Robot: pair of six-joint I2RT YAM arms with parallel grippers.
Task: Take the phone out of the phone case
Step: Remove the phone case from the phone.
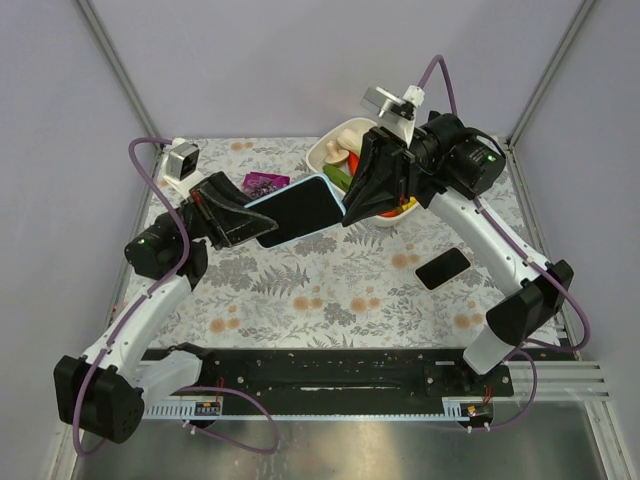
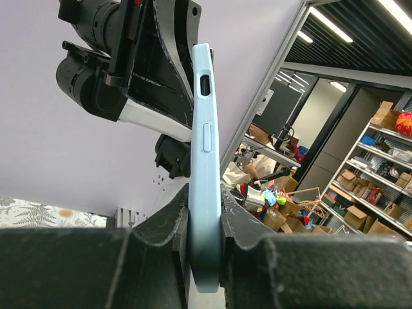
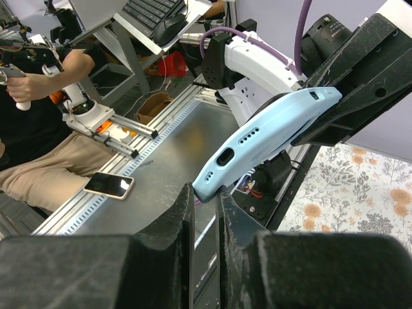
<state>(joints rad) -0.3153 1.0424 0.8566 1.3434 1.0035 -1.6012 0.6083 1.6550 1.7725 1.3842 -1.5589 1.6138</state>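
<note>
The phone (image 1: 297,212), dark screen up and still seated in its light blue case (image 2: 205,161), hangs above the floral table (image 1: 330,290) near the middle of the top view, slanting from lower left to upper right. The left gripper (image 1: 250,215) pinches the lower-left end of the case and the right gripper (image 1: 352,200) pinches the upper-right end, each with its fingers pressed tight against the case's faces. A second black phone (image 1: 442,268) lies flat at right, and a white bowl (image 1: 325,150) sits behind.
</note>
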